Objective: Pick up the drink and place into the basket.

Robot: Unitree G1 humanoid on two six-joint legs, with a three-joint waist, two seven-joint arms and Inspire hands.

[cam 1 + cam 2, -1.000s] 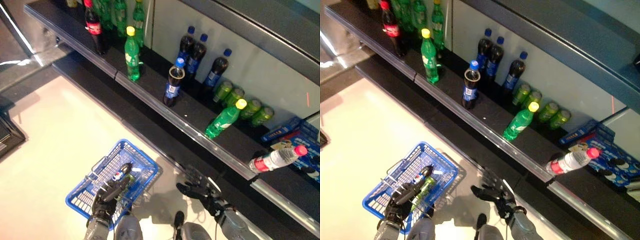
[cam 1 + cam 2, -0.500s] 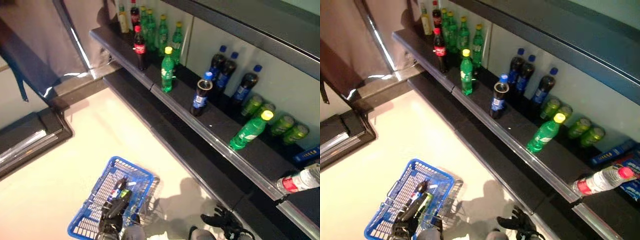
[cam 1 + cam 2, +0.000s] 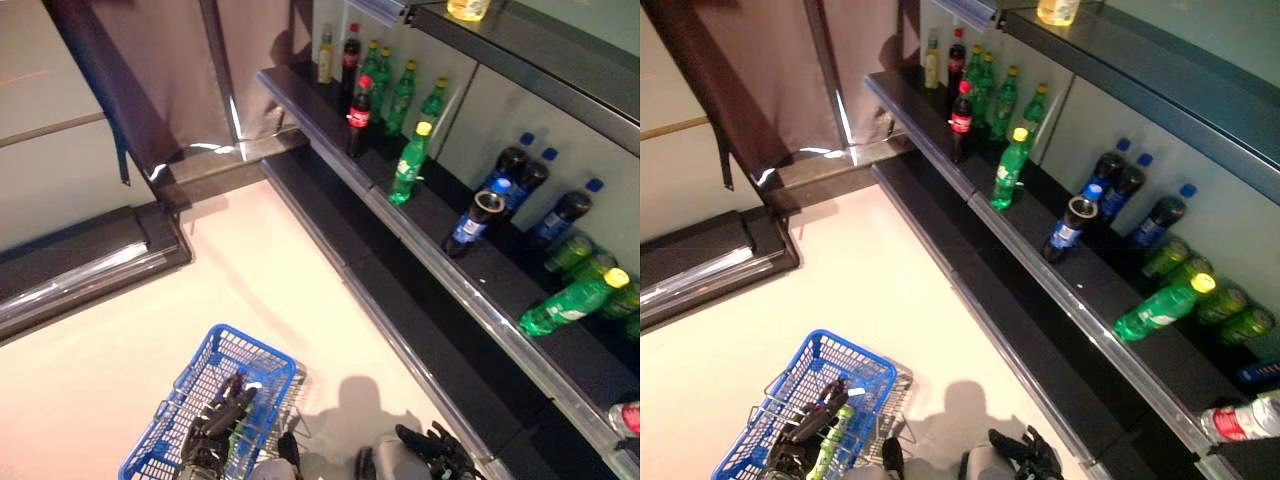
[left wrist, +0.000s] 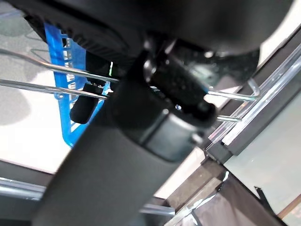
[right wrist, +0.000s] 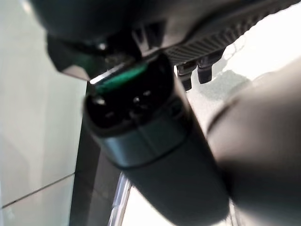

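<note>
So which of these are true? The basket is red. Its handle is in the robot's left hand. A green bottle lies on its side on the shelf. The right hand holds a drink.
1. The basket is red. False: it is blue.
2. The left hand grips the basket's wire handle. True.
3. A green bottle with a yellow cap lies on its side on the shelf. False: they all stand upright.
4. The right hand holds a drink. False: it is empty, low beside the basket.

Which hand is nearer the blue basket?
Left. The left hand holds the blue basket by its wire handle; the right hand hangs apart beside it, holding nothing.
</note>
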